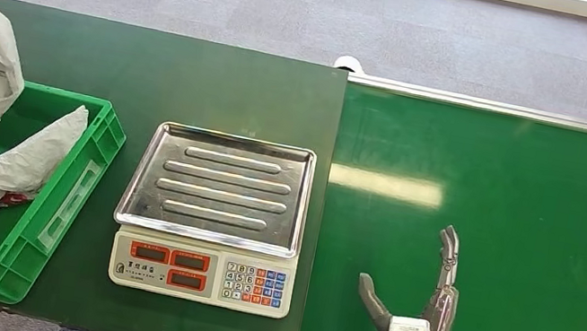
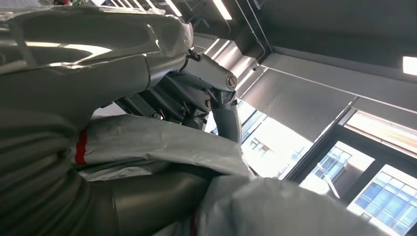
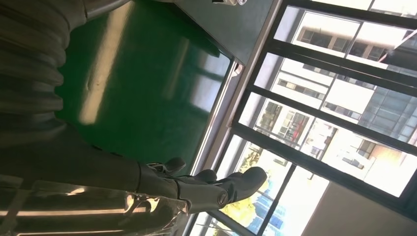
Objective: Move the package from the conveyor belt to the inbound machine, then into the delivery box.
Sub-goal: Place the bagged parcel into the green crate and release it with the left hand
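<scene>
Legible text is limited to the scale (image 1: 211,217), which is seen in head view to the left of the right hand (image 1: 420,306) and just beside the conveyor belt (image 1: 488,255).

On its front panel, digits are printed on a keypad (image 1: 254,285) of white, blue and orange keys: 7 8 9, 4 5 6, 1 2 3, 0 can be made out.

Small dark characters are printed between the red display windows (image 1: 170,257); too small to be read.

Red marks are seen on the grey package (image 2: 147,142) in left wrist view, illegible.
</scene>
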You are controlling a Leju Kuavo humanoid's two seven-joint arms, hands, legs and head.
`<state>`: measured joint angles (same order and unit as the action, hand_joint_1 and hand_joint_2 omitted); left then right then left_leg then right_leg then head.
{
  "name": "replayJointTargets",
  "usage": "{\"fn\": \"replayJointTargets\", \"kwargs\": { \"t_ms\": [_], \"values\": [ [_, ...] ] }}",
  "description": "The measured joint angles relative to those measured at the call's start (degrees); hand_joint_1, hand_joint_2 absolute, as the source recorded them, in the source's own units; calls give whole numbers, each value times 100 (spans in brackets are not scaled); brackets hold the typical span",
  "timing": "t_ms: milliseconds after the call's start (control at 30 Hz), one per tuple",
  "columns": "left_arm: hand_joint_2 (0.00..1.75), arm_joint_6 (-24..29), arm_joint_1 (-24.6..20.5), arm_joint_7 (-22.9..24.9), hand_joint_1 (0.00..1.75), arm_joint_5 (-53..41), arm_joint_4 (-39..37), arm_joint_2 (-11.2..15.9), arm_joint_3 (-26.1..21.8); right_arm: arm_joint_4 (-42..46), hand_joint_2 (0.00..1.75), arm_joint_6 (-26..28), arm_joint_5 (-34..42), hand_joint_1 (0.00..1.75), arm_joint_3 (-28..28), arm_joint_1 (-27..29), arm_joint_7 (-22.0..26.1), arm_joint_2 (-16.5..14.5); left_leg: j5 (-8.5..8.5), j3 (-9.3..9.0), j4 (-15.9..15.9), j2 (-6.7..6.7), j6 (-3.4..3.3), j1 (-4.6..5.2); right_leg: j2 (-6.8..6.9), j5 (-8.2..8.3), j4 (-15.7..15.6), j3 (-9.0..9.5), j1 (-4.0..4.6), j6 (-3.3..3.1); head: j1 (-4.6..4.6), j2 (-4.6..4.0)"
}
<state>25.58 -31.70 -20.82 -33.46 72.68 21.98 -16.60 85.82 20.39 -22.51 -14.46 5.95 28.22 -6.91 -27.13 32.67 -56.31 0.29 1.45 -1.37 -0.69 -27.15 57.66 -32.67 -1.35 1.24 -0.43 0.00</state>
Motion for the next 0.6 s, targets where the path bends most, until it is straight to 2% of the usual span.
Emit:
{"fn": "replayJointTargets", "kwargs": {
  "t_ms": [100,167,300,333,367,500,533,600],
  "values": [
    [175,1,0,185,157,-94,-52,44,-63,8,175,-51,37,0,5,0,6,-13,0,0,0,2,0,-2,-2,0,1,-1,2,-1,-1,0],
    [175,-51,-72,355,148,-189,-264,180,-150,21,175,-114,104,0,8,0,13,-21,0,0,1,9,2,-6,-7,2,3,-8,6,-4,-1,0],
    [175,-258,-681,407,133,-364,-1449,712,-290,39,175,-180,203,0,1,-40,8,-26,7,3,1,13,12,-25,-13,5,6,-16,25,-12,1,0],
    [175,-279,-858,380,124,-389,-1775,846,-294,39,175,-186,214,0,-6,-59,7,-27,8,3,1,13,14,-27,-13,6,6,-16,27,-14,1,0],
    [175,-290,-1016,352,110,-402,-2072,963,-294,39,175,-189,222,0,-14,-77,4,-28,9,3,1,13,16,-28,-13,6,6,-15,28,-15,1,0],
    [175,-371,-1354,213,18,-382,-2953,1256,-294,39,175,-189,237,0,-43,-111,-44,-43,10,3,1,11,17,-26,-13,6,6,-14,26,-15,1,0],
    [175,-447,-1355,169,7,-345,-3073,1285,-294,39,175,-191,228,0,-46,-112,-56,-52,10,4,1,9,17,-26,-12,6,6,-13,26,-15,2,0],
    [175,-676,-1298,114,0,-232,-3235,1305,-300,39,175,-211,197,0,-50,-114,-75,-70,10,5,1,6,17,-25,-11,6,6,-12,25,-15,2,0]
  ]
}}
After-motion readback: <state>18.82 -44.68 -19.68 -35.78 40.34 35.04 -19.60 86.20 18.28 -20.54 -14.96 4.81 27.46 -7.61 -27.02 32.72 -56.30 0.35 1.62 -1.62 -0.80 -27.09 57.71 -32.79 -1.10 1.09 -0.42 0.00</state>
